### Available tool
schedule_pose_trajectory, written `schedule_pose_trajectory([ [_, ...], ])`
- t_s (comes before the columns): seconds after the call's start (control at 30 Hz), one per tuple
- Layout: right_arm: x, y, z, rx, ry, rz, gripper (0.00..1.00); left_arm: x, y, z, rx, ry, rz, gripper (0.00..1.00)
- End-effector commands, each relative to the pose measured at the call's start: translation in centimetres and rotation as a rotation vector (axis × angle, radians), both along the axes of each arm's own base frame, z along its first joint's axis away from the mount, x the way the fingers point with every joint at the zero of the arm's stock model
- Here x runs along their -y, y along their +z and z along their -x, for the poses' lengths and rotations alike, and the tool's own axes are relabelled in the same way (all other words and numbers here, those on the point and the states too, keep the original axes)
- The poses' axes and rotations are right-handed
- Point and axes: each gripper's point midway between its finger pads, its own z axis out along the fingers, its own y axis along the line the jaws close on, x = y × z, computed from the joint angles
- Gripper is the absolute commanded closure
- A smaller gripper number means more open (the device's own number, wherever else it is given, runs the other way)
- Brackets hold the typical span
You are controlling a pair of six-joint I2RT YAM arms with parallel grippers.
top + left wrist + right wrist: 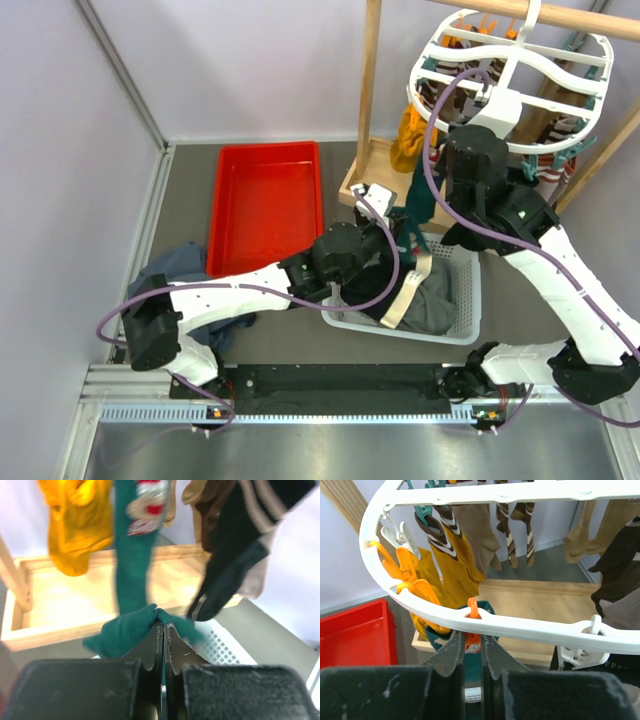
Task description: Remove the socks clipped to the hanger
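- the left gripper (163, 624) is shut tight on the bottom end of a dark green sock (131, 555). the cloth is bunched up on both sides of its fingers.
- that sock hangs straight down from above. it has a red and white picture near the top.
- the right gripper (473, 647) is up at the rim of the white hanger (520, 625). its two fingers (451, 652) are closed on an orange clip (472, 611) that hangs under the rim.
- a bit of dark green cloth shows just below that clip.
- a yellow sock (75, 525) hangs just to the left of the green one. a brown sock (212, 515) and a black sock (235, 565) with pale stripes hang to the right.
- more orange clips and brown and white striped socks (517, 525) hang round the hanger's rim.
- the hanger is hooked on the top pole of a wooden stand (372, 70) at the far right of the table.
- under the socks is the flat wooden base of the stand.
- a white basket (470, 300) sits near the arms. it holds dark clothes (430, 290) with a pale band.
- a red tray (265, 205) lies to the left of the basket, and nothing shows inside it.
- a blue-grey cloth (180, 265) lies by the left arm.
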Motion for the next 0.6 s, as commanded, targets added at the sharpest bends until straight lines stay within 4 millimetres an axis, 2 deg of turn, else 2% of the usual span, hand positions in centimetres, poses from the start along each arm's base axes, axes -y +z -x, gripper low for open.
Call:
schedule_pose_trajectory([
  [0.0, 1.3, 2.1, 0.5, 0.07, -0.024, -0.031, 1.0, -2.6, 2.2, -0.1, 0.008, 0.078, 0.062, 1.0],
  [0.17, 0.9, 1.6, 1.1, 0.055, 0.034, -0.026, 1.0, -6.1, 1.4, -1.3, -0.026, 0.213, 0.036, 1.0],
  [0.3, 0.6, 0.8, 1.6, 0.038, 0.084, -0.014, 1.0, -11.9, 0.7, -3.9, -0.1, 0.404, 0.019, 1.0],
  [0.33, 0.7, 0.9, 1.8, 0.047, 0.094, -0.015, 1.0, -14.2, -0.5, -5.3, -0.13, 0.471, -0.014, 1.0],
  [0.4, 0.8, 0.7, 1.9, 0.052, 0.1, -0.018, 1.0, -17.0, -1.5, -6.3, -0.191, 0.522, 0.018, 1.0],
  [0.43, 0.8, 0.8, 2.0, 0.058, 0.106, -0.023, 1.0, -20.1, -2.8, -8.0, -0.236, 0.603, 0.006, 1.0],
  [0.47, 0.8, 1.0, 2.2, 0.061, 0.12, -0.027, 1.0, -21.7, -4.3, -8.3, -0.294, 0.63, 0.028, 1.0],
  [0.5, 0.9, 1.0, 2.2, 0.063, 0.124, -0.03, 1.0, -22.3, -5.2, -8.6, -0.336, 0.607, 0.035, 1.0],
  [0.53, 0.8, 1.1, 2.4, 0.067, 0.138, -0.037, 1.0, -25.0, -5.9, -9.8, -0.358, 0.668, 0.054, 1.0],
  [0.57, 0.6, 1.3, 2.6, 0.072, 0.157, -0.044, 1.0, -26.1, -7.2, -9.9, -0.391, 0.68, 0.057, 1.0],
])
